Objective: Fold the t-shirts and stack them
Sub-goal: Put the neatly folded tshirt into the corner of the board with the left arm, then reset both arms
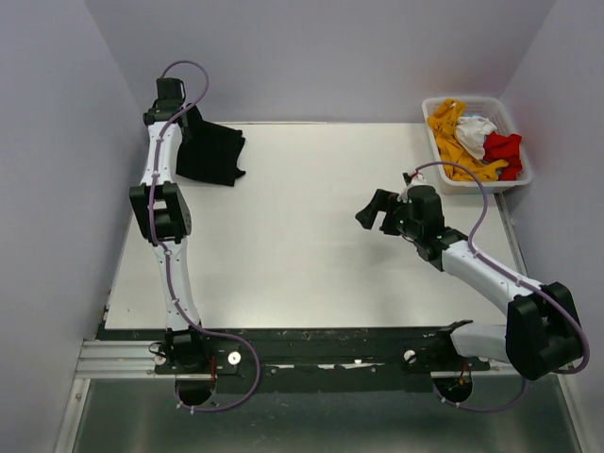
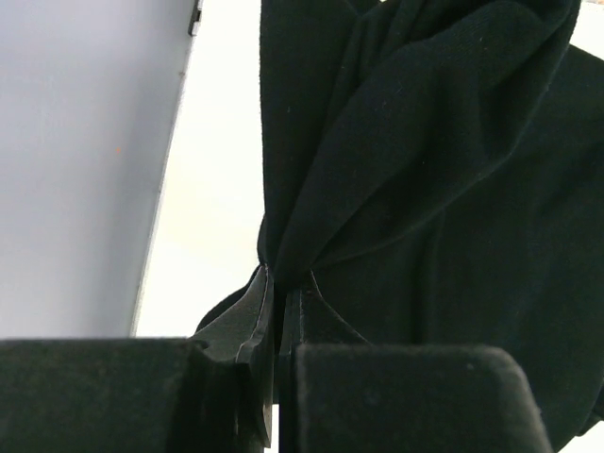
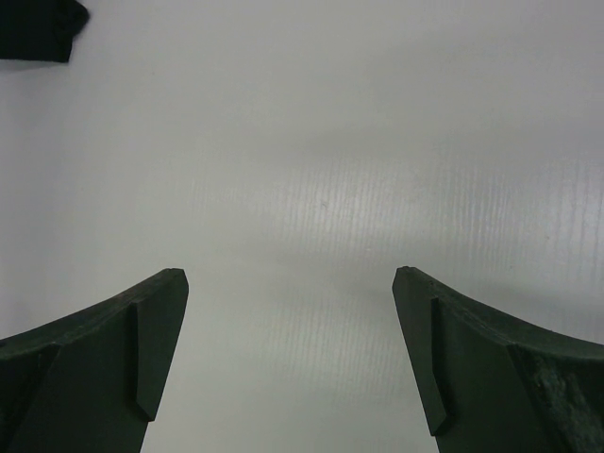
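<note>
- Left gripper [image 1: 185, 118] hangs by the tabletop's [image 1: 302, 255] far left corner, clenched on the black t-shirt [image 1: 212, 151]. The right gripper [image 1: 371, 209] gapes right of centre. The orange-yellow t-shirt [image 1: 451, 132], white t-shirt [image 1: 475, 132] and red t-shirt [image 1: 505, 151] lie in the basket [image 1: 514, 179] at the far right corner.
- Left wrist: fingers [image 2: 250, 311] pinch a gathered black fold.
- Right wrist: jaws stand spread above the tabletop; the dark scrap [image 3: 38, 28] at top left is probably the black t-shirt.

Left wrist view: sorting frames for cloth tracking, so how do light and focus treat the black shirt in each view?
Left wrist: the black t-shirt covers much of the frame, folds faintly shaded, the left gripper hard to separate from it. Top external: even light, shirt a flat black patch. Right wrist: only a dark corner.
</note>
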